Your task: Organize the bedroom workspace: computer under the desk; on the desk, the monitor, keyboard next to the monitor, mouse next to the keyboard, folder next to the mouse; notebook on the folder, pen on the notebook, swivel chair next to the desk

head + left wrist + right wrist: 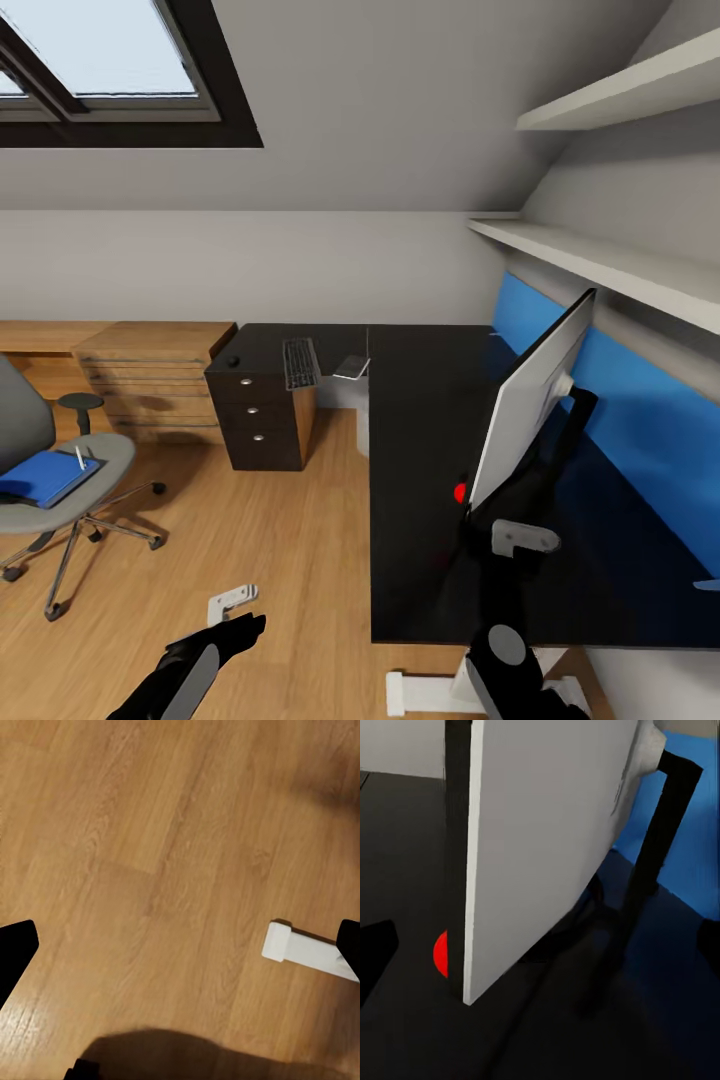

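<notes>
- The tabletop point(430, 480) was the black L-shaped surface used as the landmark here.
- The monitor point(525, 410) stood upright on the tabletop, near the blue wall panel point(640, 420), its pale back facing the robot; it already met its task condition.
- The swivel chair point(40, 470) stood on the floor point(280, 540), well apart from the tabletop, so it needed repositioning.
- The folder point(45, 478) lay on the chair seat with the pen point(79, 457) on top.
- The keyboard point(299, 362) rested at the tabletop's far end, near the mouse point(233, 361), well apart from the monitor.
- The right tool point(540, 945) hovered over the tabletop just beside the monitor, jaws spread wide, holding nothing, probably poised to turn the screen.
- The left tool point(180, 945) hung over bare floor, open and empty.
</notes>
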Robot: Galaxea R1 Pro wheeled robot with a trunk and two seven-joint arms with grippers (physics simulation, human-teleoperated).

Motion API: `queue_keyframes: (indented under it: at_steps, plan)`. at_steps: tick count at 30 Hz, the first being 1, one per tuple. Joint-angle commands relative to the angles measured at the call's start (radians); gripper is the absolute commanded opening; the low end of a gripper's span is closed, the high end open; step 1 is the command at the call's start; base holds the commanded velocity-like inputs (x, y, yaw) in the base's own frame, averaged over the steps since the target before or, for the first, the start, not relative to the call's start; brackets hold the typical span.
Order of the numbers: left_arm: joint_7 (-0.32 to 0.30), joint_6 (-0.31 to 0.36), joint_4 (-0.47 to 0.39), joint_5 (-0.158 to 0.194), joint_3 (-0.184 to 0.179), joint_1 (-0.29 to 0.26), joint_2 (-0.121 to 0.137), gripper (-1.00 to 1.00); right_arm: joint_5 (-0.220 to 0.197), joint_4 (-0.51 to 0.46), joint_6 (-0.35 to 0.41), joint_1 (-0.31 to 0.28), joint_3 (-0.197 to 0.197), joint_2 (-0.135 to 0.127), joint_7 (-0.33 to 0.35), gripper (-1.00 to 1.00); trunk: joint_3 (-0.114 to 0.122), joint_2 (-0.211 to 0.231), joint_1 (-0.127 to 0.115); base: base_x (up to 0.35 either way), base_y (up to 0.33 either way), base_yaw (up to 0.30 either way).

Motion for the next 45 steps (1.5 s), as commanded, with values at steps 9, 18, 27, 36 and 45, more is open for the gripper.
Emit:
queue_keyframes:
  at_steps: [9,18,27,36,45]
  plan:
    - [0.009,0.002,-0.002,0.009,-0.006,-0.001,0.002,1.00,0.025,0.000,-0.072,0.006,0.045,-0.005,-0.140,1.00,-0.001,-0.001,0.000,0.156,0.001,0.000]
    - [0.008,0.002,-0.002,0.010,-0.007,-0.001,0.000,1.00,0.028,0.004,-0.089,0.006,0.046,-0.005,-0.150,1.00,-0.001,-0.001,0.000,0.154,0.051,0.000]
    - [0.007,0.001,-0.002,0.008,-0.007,0.000,0.000,1.00,0.029,0.008,-0.090,0.006,0.046,-0.005,-0.151,1.00,-0.001,-0.001,0.000,0.034,0.135,0.000]
    - [0.007,0.001,0.003,0.007,-0.008,0.000,-0.001,1.00,0.029,0.011,-0.088,0.006,0.037,-0.003,-0.151,1.00,-0.001,-0.001,0.000,0.110,0.007,0.000]
    - [0.006,-0.057,0.014,0.009,-0.009,0.000,-0.003,1.00,0.027,0.013,-0.085,0.006,-0.018,-0.001,-0.150,1.00,-0.001,-0.001,0.000,0.130,0.000,0.000]
